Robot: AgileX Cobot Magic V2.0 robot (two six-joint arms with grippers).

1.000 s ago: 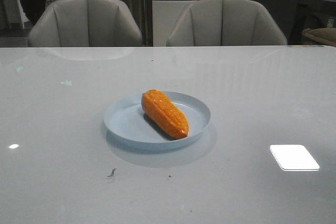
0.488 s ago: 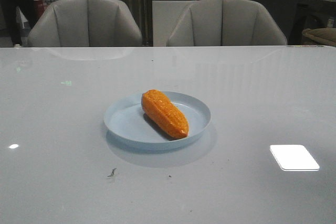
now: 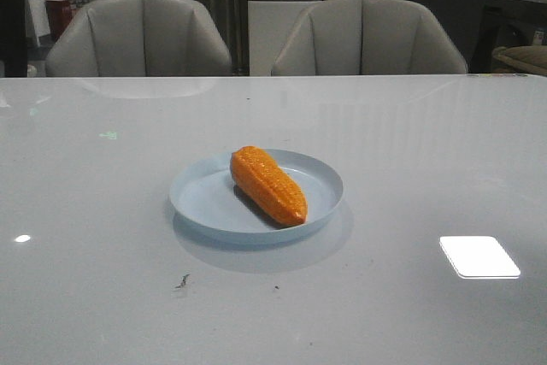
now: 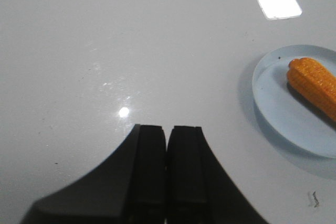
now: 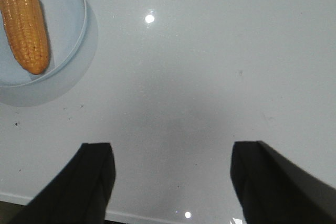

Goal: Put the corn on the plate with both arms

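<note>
The orange corn (image 3: 268, 185) lies on the pale blue plate (image 3: 205, 203) in the middle of the table, its tapered end toward the front right. It also shows in the left wrist view (image 4: 315, 85) on the plate (image 4: 283, 114), and in the right wrist view (image 5: 24, 23) on the plate (image 5: 65, 11). My left gripper (image 4: 167, 129) is shut and empty over bare table, well apart from the plate. My right gripper (image 5: 173, 150) is open and empty over bare table, apart from the plate. Neither arm shows in the front view.
Two grey chairs (image 3: 141, 36) stand behind the table's far edge. A bright light reflection (image 3: 479, 256) lies on the glossy table at the front right. Small dark marks (image 3: 182, 281) sit in front of the plate. A person stands at the far left.
The corn, plate and right gripper have not moved. My left gripper has closed, and the person in the background has moved further left.
</note>
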